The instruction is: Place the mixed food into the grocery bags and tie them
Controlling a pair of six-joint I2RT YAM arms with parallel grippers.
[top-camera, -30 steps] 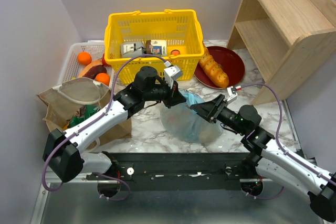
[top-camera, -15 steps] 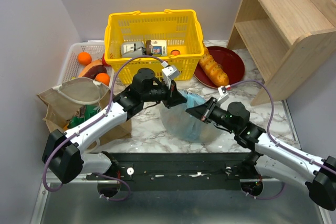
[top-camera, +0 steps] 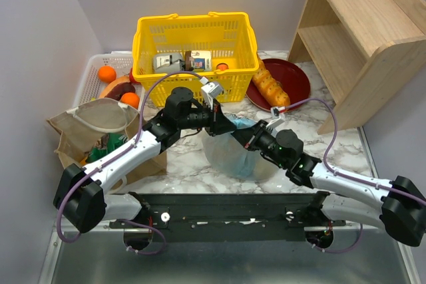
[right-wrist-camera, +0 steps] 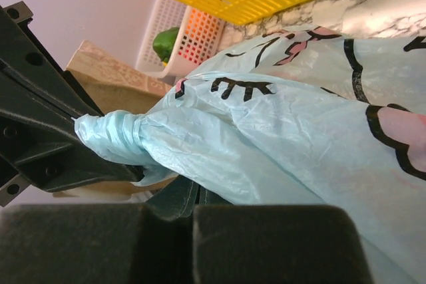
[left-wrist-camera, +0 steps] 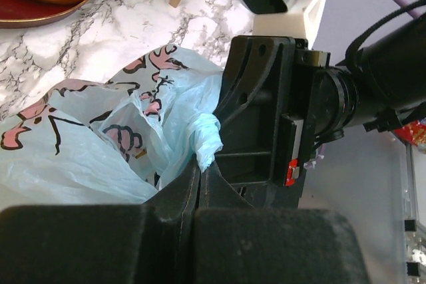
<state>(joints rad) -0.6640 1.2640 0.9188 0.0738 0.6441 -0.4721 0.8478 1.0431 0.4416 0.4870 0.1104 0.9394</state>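
Note:
The light-blue grocery bag, printed with a pink cartoon animal, sits full on the marble between both arms. My left gripper is shut on a twisted strip of its mouth, the jaws pressed together on the film. My right gripper meets it tip to tip from the right, shut, with bag film running down into its tips. The knotted-looking end lies against the left fingers. The tan grocery bag stands at the left with packets inside.
A yellow basket with cartons stands behind the bag. A white tray at the back left holds oranges and a green fruit. A red plate with a bread loaf and a wooden shelf are on the right.
My right arm swung left to the bag's mouth and its jaws went from open to shut there. The left gripper kept its hold and stayed in place.

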